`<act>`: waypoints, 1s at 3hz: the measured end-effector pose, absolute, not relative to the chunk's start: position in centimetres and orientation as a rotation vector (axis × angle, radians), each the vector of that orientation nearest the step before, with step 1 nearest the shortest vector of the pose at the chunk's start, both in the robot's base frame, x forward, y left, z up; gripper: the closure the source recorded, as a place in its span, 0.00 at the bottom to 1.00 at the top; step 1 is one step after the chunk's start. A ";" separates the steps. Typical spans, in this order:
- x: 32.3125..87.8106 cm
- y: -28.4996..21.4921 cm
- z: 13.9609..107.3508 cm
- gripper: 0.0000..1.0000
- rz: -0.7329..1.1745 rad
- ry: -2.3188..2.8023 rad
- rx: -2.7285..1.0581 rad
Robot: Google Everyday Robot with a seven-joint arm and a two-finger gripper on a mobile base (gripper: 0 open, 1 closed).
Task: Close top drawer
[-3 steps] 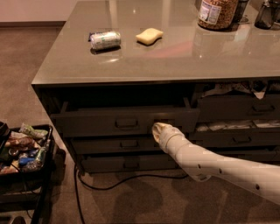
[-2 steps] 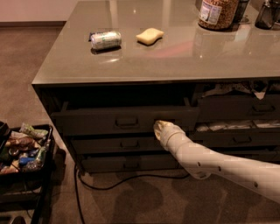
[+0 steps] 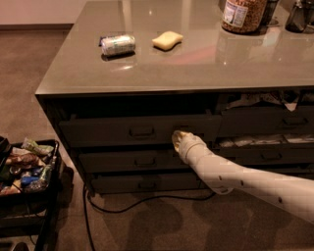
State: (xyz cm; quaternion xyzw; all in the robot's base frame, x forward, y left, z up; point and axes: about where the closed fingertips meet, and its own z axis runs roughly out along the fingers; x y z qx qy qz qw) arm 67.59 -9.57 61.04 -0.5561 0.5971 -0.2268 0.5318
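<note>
The top drawer (image 3: 108,131) sat just under the desk (image 3: 206,63) top, on the left side. Its flat front stuck out a little more than the two drawers (image 3: 122,162) under it. A dark gap showed above the front. A small handle (image 3: 142,132) sat in the middle of the front.

The hand (image 3: 178,139) was at the front of the top drawer, just right of the handle and low on the front. It looked like it was touching the front. The hand was shut. The pale arm (image 3: 245,179) came in from the near right and reached up and left to the drawer.

On the desk, a can (image 3: 117,44) lay on its side near the left. A yellow sponge (image 3: 167,40) lay just right of it, not touching. A jar (image 3: 244,13) stood at the far right.

On the right side, papers (image 3: 260,99) poked out of the narrower drawers (image 3: 267,120).

A black cart (image 3: 30,182) full of small things stood on the floor at the left. A black cord (image 3: 147,199) ran along the floor under the drawers.
</note>
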 end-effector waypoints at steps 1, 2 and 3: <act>68.8 -9.3 61.3 1.00 -0.549 1.408 -1.322; 69.9 -9.0 61.6 1.00 -0.557 1.388 -1.322; 69.9 -9.0 61.6 1.00 -0.557 1.388 -1.322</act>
